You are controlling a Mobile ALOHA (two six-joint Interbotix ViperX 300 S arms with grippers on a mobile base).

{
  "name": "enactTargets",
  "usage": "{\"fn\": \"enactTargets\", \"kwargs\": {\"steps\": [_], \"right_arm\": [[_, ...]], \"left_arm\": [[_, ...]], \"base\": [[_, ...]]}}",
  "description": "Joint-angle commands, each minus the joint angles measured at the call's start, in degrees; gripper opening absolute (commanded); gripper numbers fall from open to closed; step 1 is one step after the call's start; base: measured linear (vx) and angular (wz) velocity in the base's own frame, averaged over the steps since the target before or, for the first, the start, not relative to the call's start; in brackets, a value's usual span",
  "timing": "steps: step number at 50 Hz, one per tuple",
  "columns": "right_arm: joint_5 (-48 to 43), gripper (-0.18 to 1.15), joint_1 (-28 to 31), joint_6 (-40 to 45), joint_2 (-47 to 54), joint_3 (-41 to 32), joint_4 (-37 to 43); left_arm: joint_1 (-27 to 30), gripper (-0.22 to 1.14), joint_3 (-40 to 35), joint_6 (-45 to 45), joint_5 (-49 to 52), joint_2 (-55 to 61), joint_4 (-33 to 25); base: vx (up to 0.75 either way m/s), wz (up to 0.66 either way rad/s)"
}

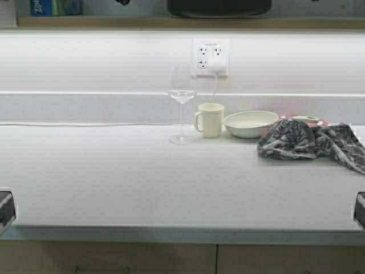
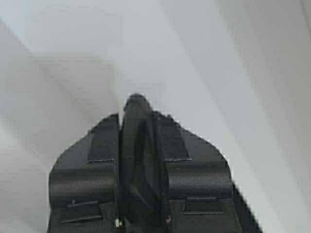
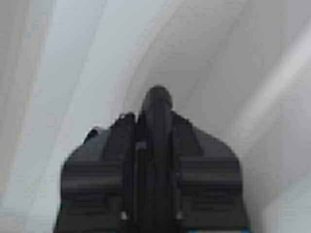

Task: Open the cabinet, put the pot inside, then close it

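The black pot point(image 1: 218, 7) shows only as its lower part at the top edge of the high view, held up at the cabinet's wooden shelf point(image 1: 125, 23). The lower cabinet's doors are partly in view. My left gripper point(image 2: 137, 103) is closed on one of the pot's handles, raised high above the counter. My right gripper point(image 3: 156, 94) is closed on the pot's other handle, raised high too. Both wrist views show only pale blurred surfaces beyond the fingers.
On the white counter point(image 1: 114, 182) stand a wine glass point(image 1: 182, 103), a cream mug point(image 1: 210, 120), a shallow white bowl point(image 1: 250, 123) and a crumpled patterned cloth point(image 1: 313, 142). A wall socket point(image 1: 210, 57) sits above. A blue box point(image 1: 54, 7) is on the shelf.
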Motion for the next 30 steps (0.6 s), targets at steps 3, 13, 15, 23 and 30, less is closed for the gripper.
{"fn": "enactTargets", "kwargs": {"steps": [3,13,15,23,30], "right_arm": [[2.0,0.07,2.0,-1.8,2.2,-6.5,-1.5],[2.4,0.07,1.5,-1.6,5.0,-8.4,-1.2],[2.3,0.07,1.3,-1.6,5.5,-8.7,-1.1],[2.3,0.07,1.2,-1.5,6.0,-8.8,-1.0],[2.1,0.19,1.2,-1.3,5.9,-9.1,-0.4]], "left_arm": [[-3.1,0.02,-1.6,5.1,-1.8,-1.8,0.3],[-2.7,0.02,-0.1,5.3,-3.1,-1.3,-0.9],[-2.7,0.02,0.0,5.4,-3.5,-1.3,-1.1],[-2.7,0.03,0.6,5.3,-4.7,-1.1,-2.5],[-2.7,0.13,1.0,5.1,-7.6,-0.7,-3.2]], "base": [[0.02,-0.01],[0.01,0.0],[0.02,0.0],[0.02,0.0],[0.02,0.0]]}}
